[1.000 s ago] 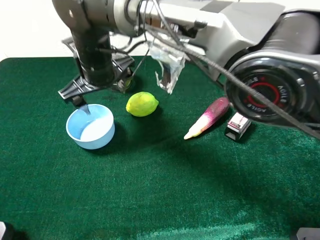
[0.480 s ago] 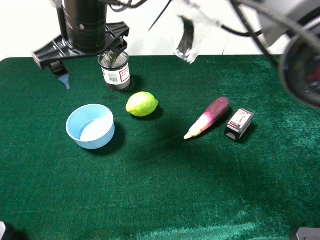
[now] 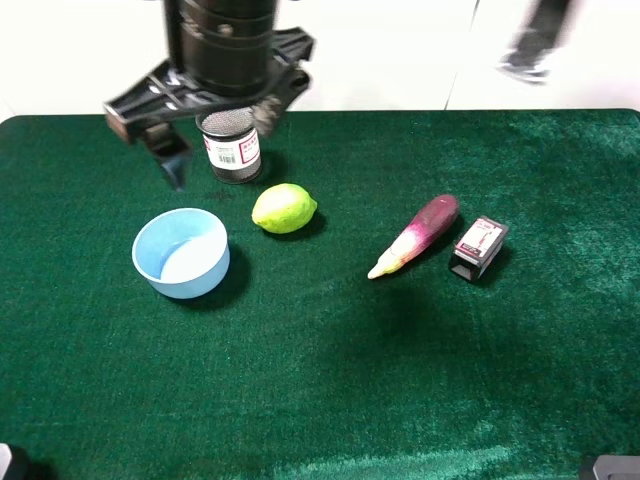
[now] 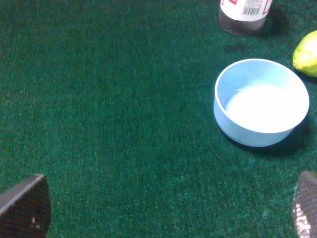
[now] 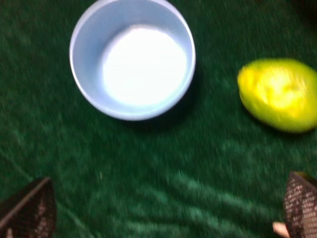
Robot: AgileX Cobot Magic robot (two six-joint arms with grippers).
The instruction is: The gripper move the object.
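Observation:
The light-blue bowl (image 3: 181,253) stands upright and empty on the green cloth, left of the lemon (image 3: 284,208). My right gripper (image 3: 220,135) reaches across to the back left and hangs high above the cloth, behind the bowl, with its jaws spread wide and empty. In the right wrist view the bowl (image 5: 132,64) and the lemon (image 5: 278,94) lie far below the open gripper (image 5: 163,213). My left gripper (image 4: 166,218) is open and empty, well apart from the bowl (image 4: 261,101).
A black mesh cup (image 3: 232,150) with a label stands behind the lemon, partly under the right gripper. A pink-and-white vegetable (image 3: 415,236) and a small black box (image 3: 477,247) lie to the right. The green cloth (image 3: 330,380) covers the table.
The right gripper lifted away from the bowl's rim, rose to the back left, then shifted right over the mesh cup. The bowl has stayed in place.

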